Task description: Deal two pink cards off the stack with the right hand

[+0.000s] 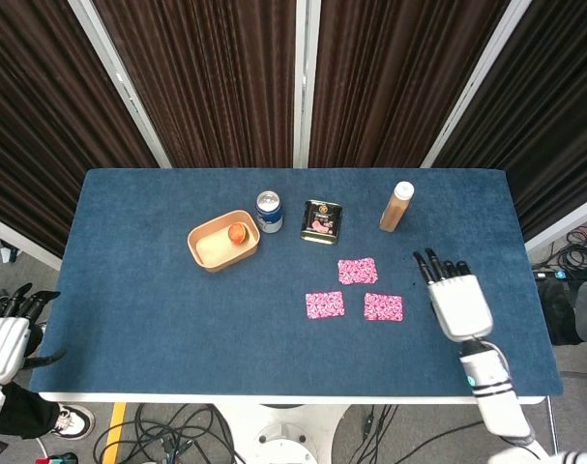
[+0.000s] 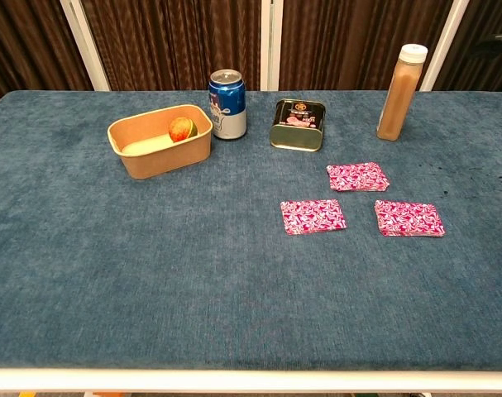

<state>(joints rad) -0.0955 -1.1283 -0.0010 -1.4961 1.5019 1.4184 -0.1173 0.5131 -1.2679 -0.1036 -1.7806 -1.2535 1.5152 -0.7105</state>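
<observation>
Three pink patterned card spots lie on the blue table. The back one looks slightly fanned. A single-looking card lies front left and another front right. My right hand hovers to the right of the cards with its fingers stretched out and apart, holding nothing and touching no card. Only its fingertips show in the chest view, at the upper right edge. My left hand hangs off the table's front left corner, fingers apart and empty.
A tan bowl holding a small orange fruit stands at the back left. Beside it are a blue can, a dark tin and a brown bottle.
</observation>
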